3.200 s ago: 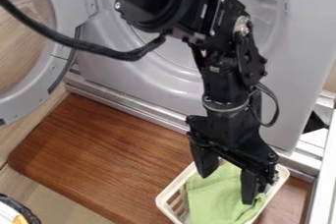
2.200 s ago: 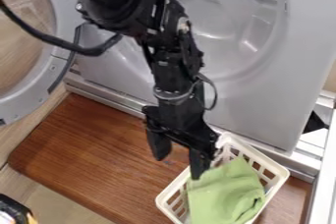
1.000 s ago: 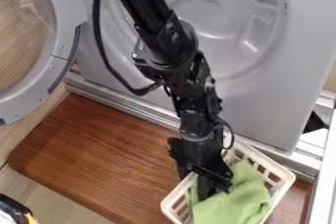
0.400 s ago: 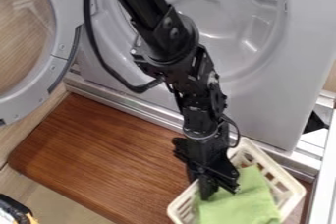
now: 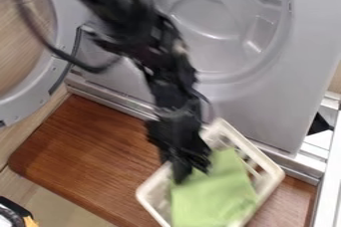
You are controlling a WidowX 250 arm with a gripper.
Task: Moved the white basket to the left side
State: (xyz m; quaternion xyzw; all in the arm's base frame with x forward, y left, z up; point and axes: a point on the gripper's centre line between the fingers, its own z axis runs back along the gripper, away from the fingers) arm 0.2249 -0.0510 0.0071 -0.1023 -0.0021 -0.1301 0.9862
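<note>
The black gripper (image 5: pixel 182 172) hangs at the upper left side of the white basket (image 5: pixel 254 148), low at the rim. Its fingers are close together, shut on that side of the basket. Slotted and open-topped, the basket stands at the bottom centre-right over the brown wooden board (image 5: pixel 100 154). A green cloth (image 5: pixel 216 191) lies inside it, beside the fingers. The gripper and arm hide part of the basket's left rim.
Behind the board stands a grey appliance front (image 5: pixel 266 101) with a round recess, and a metal rail (image 5: pixel 120 100) runs along its foot. A round door (image 5: pixel 63 54) hangs at the left. A dark object (image 5: pixel 12 213) is in the lower left corner.
The fingers have closed on the basket's left side. Since the last earlier frame, gripper and basket have shifted left and slightly up in the view together, the cloth with them.
</note>
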